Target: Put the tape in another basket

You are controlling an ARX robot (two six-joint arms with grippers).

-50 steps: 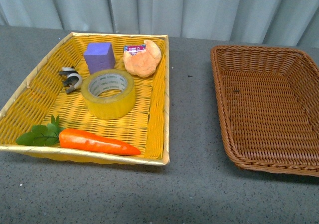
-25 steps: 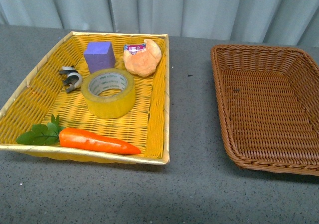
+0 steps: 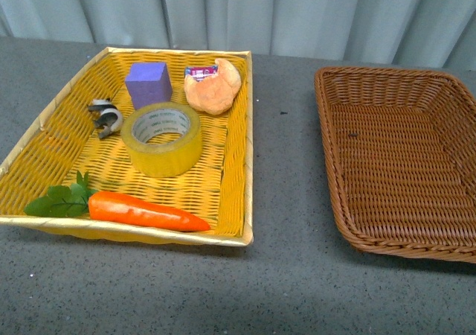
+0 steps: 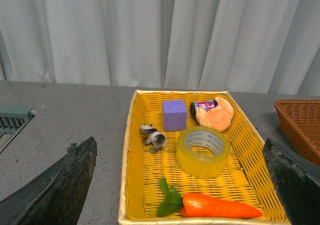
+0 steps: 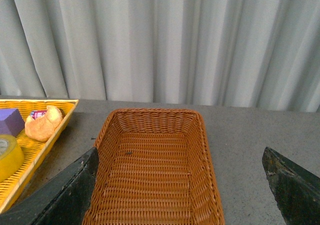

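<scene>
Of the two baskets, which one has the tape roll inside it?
The bright yellow basket on the left: the tape lies flat near its middle. The dark brown basket on the right holds no tape.

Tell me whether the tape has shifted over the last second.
No. The tape lies where it was in the yellow basket, just in front of the purple block.

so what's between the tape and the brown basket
Front view: between tape and brown basket come the yellow basket's side wall, then grey table, bare but for a tiny speck.
</scene>
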